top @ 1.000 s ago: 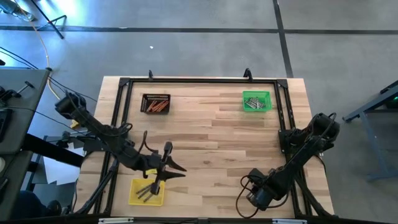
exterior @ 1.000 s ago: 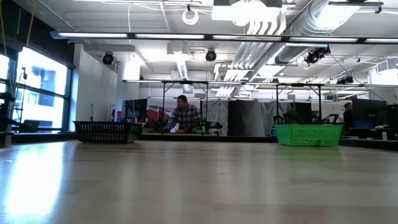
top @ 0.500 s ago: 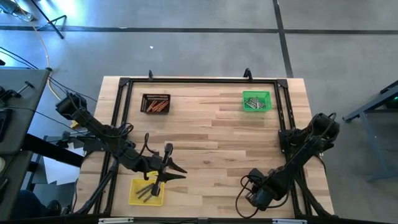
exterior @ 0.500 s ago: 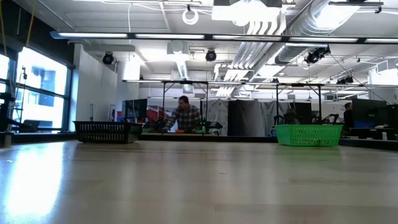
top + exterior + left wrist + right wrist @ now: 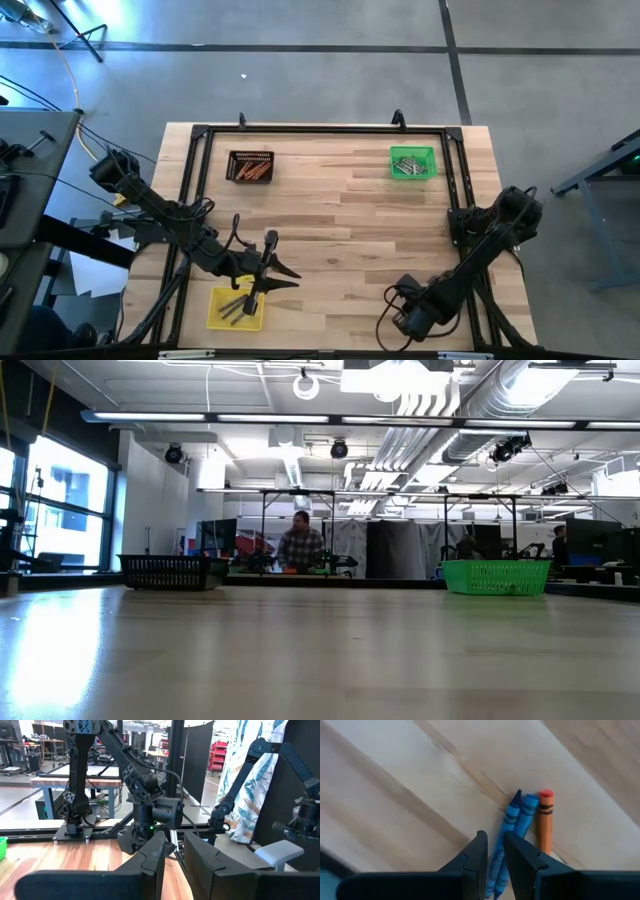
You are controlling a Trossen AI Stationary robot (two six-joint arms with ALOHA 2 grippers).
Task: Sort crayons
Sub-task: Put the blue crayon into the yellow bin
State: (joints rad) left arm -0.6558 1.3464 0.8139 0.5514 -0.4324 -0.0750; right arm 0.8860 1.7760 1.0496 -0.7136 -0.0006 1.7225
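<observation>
1. Left gripper (image 5: 272,279) hangs over the yellow tray (image 5: 214,300) of grey crayons (image 5: 236,308); its fingers grip nothing.
2. Right gripper (image 5: 492,837), at the worktop's (image 5: 340,220) near edge, has its fingers closing around a blue crayon (image 5: 507,827) lying beside an orange crayon (image 5: 545,822).
3. Step in hand: picking. Next, I judge, the fingers close on the crayon.

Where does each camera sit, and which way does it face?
High: overhead, straight down on the table, left arm, right arm, green tray.
Low: table-top height, level across toward a person; no arm shows.
Left wrist: past the left gripper toward the right arm.
Right wrist: down past the right gripper, closing around a blue crayon.
Shared: high and low both show the green tray.
</observation>
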